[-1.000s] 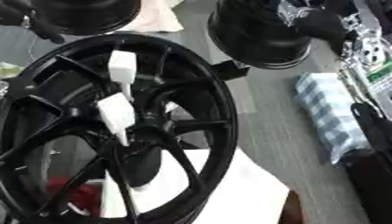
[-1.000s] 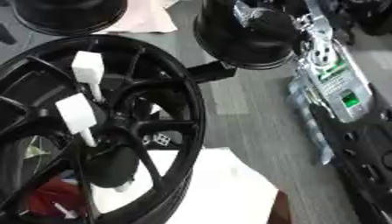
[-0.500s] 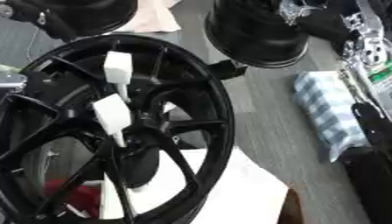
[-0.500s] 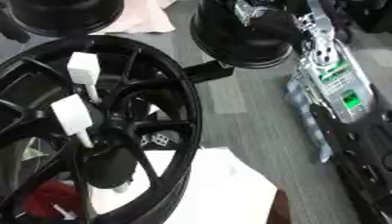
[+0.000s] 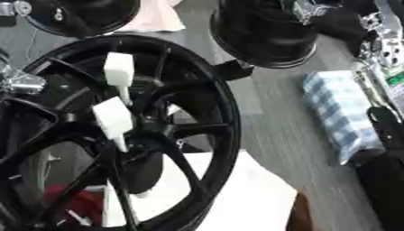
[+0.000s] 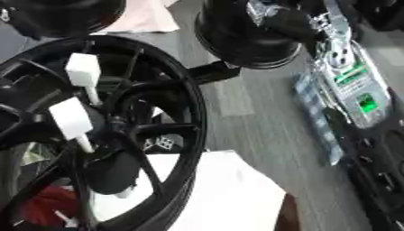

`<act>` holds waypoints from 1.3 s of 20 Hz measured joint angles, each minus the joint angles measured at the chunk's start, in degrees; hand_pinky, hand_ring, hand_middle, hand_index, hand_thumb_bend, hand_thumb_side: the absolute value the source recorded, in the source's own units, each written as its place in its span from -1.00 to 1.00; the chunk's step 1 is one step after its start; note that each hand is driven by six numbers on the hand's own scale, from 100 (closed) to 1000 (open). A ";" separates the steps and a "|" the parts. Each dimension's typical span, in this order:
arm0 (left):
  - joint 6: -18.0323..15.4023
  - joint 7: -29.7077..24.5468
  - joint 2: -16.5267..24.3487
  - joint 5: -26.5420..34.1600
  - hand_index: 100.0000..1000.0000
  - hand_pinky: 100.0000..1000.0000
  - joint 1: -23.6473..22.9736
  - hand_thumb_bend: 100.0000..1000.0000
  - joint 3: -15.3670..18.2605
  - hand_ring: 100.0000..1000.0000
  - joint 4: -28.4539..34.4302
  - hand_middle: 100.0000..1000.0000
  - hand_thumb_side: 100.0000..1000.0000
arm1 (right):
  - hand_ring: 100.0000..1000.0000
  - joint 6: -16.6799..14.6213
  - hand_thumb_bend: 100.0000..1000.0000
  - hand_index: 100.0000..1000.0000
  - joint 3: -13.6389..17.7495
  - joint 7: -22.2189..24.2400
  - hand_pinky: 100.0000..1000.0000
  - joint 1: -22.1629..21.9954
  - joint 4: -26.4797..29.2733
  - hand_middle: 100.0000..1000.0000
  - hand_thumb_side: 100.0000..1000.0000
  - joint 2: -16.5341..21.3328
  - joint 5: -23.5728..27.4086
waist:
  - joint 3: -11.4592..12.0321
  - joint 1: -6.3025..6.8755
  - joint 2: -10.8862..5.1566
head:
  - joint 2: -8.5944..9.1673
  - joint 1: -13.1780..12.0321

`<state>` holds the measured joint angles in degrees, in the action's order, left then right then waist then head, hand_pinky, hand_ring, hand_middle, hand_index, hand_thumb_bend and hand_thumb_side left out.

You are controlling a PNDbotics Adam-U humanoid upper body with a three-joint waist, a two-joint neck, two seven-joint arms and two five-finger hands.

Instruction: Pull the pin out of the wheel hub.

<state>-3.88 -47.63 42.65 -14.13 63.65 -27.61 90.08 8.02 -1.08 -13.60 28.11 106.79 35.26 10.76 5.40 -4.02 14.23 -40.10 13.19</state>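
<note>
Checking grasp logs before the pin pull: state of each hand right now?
Left hand: two spread fingers show at the left edge and upper left by the black spoked wheel hub.
Right hand: in view at the upper right, as a silver gripper.

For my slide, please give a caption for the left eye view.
Two white-headed pins stand in the black wheel hub.

Left hand (image 5: 19, 84) only just shows at the left edge and upper left, as two spread silver fingers with black parts around them. Right arm (image 5: 388, 180) comes in along the lower right edge as a black forearm running up-frame. The hand beyond it is visible at the upper right.
</note>
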 measured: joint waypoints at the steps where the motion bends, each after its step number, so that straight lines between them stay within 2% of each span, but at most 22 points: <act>1: 0.63 0.08 -0.24 -0.07 0.85 0.85 0.06 -0.16 0.00 0.70 -0.17 0.56 0.16 | 0.20 0.01 -0.36 0.16 0.00 0.02 0.33 0.13 0.00 -0.03 -1.00 -0.13 0.01 | -0.13 0.00 0.14 | 0.02 -0.10; 7: 3.37 0.49 -1.14 -0.58 0.84 0.85 0.70 -0.22 0.34 0.69 -0.78 0.55 0.23 | 0.19 -0.04 -0.38 0.15 -0.04 0.13 0.33 0.64 -0.03 -0.03 -0.99 -0.26 0.11 | -0.95 0.06 0.96 | 0.43 -0.66; 12: 5.33 -1.50 -1.30 -0.95 0.85 0.88 1.00 -0.10 0.32 0.72 -1.47 0.58 0.28 | 0.19 -0.08 -0.38 0.15 -0.04 0.16 0.32 0.63 -0.34 -0.03 -0.99 -0.27 0.24 | -1.01 0.61 1.02 | 0.44 -0.64; 19: 5.08 -4.09 -1.28 -2.40 0.83 0.91 1.51 -0.01 -0.07 0.74 -1.84 0.56 0.28 | 0.19 -0.08 -0.39 0.15 -0.04 0.14 0.32 0.58 -0.68 -0.03 -0.98 -0.27 0.28 | -0.78 1.22 1.03 | 0.43 -0.41; 26: 4.60 -4.41 -1.30 -1.96 0.81 0.89 1.90 -0.06 -0.42 0.72 -2.87 0.50 0.35 | 0.19 -0.08 -0.40 0.15 -0.17 0.14 0.32 0.57 -0.70 -0.04 -0.98 -0.27 0.30 | -1.09 1.40 1.03 | 0.44 -0.47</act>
<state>0.73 -52.03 41.35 -16.09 65.55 -28.03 87.21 7.94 -1.25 -13.46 28.68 106.09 34.99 11.06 4.31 -2.61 15.26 -39.66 12.72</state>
